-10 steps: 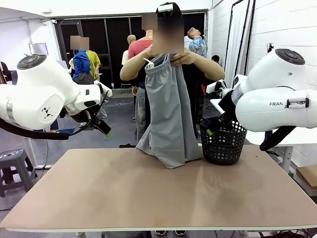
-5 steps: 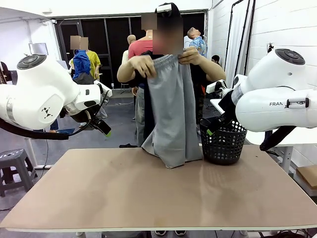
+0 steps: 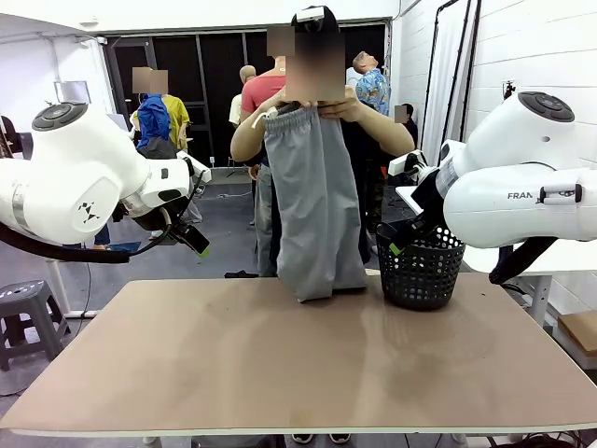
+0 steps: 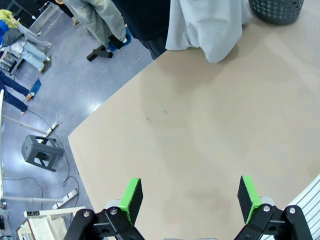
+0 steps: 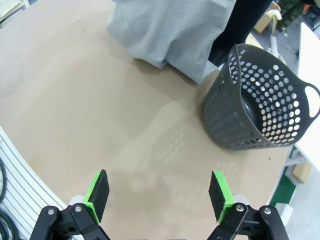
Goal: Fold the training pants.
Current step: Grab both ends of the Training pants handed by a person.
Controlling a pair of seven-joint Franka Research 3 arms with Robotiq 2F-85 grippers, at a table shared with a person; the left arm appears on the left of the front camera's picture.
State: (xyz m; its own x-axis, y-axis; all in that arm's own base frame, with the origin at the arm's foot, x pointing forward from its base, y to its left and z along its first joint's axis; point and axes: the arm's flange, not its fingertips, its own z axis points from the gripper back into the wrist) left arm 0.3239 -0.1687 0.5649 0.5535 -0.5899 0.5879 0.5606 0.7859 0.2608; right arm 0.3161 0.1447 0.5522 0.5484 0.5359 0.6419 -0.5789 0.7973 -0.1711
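The training pants (image 3: pixel 315 205) hang well ahead of both pincers, out of reach as the arms now stand.

Findings, nearest first:
- The left pincer (image 4: pixel 190 192) has its jaws spread wide, with nothing between the green pads. Bare table (image 3: pixel 280 373) lies directly below and ahead of it.
- The right pincer (image 5: pixel 159 192) is likewise fully open and empty, over bare table.
- Further ahead of both pincers, the leg ends of the pants appear to rest on the far part of the table, bunched rather than flat.
- A black mesh basket (image 3: pixel 422 271) stands ahead of the right pincer, just beside the hanging cloth on that arm's side.
- Farthest off, the person's hands (image 3: pixel 328 105) hold the garment up by its gathered waistband, legs down.

Assessment: the garment is not yet laid out, so folding proper has not begun. The step in hand appears to be the person presenting the pants.

Recommendation:
- Both pincers should stay open and clear of the table's middle until the cloth lies flat and is let go.
- Each should then take an outer edge at matching height, pinching all layers.
- The right arm should approach on the side away from the basket, lest it snag the rim or drag it.
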